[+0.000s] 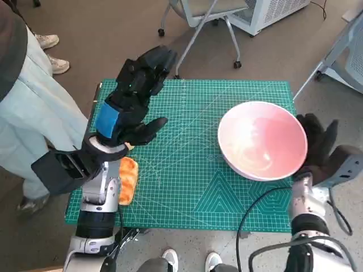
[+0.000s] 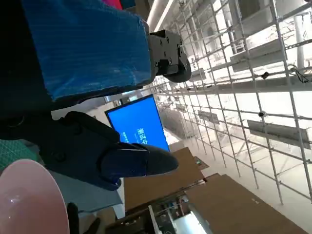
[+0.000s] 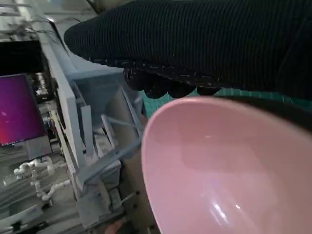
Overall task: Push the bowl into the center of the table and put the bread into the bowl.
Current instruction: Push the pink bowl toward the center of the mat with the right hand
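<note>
The pink bowl (image 1: 262, 140) sat empty on the green mat (image 1: 187, 170) near the bench's right edge. The right robot hand (image 1: 317, 148) lay against the bowl's outer right rim, fingers spread and holding nothing. The left robot hand (image 1: 131, 102) hung above the mat's left side, fingers apart and empty. The bread (image 1: 127, 180) lay on the mat's left edge, beside the left forearm.

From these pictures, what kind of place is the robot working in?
Probably an office or lab workspace. A green cutting mat covers the small table, a wheeled chair stands on carpet behind it, and the left wrist view shows a blue screen.
</note>
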